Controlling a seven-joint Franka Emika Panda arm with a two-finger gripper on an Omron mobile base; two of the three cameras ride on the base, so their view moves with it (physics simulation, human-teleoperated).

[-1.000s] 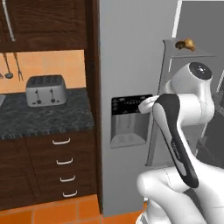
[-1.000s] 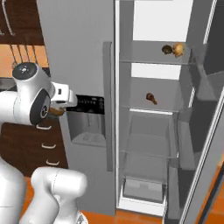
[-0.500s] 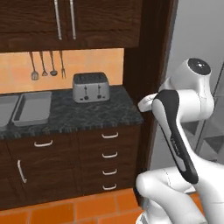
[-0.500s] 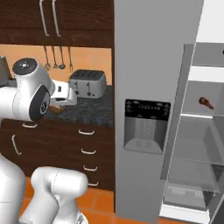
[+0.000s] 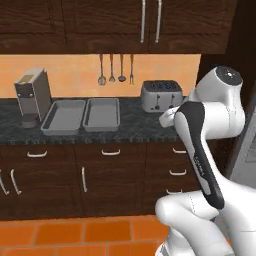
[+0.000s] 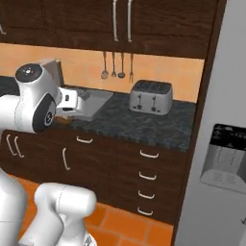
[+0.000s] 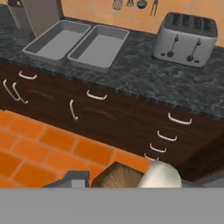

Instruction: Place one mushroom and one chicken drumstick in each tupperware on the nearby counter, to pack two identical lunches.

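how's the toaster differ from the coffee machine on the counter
The toaster is low, wide and silver-grey with slots on top; the coffee machine is tall, narrow and darker. The toaster stands apart to the right of the tupperware trays; the coffee machine stands right beside them on the left. Both stand upright against the backsplash.

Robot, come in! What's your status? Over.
Gripper shut on mushroom. Both tupperware empty on counter, left of toaster. No blocker seen. Over.
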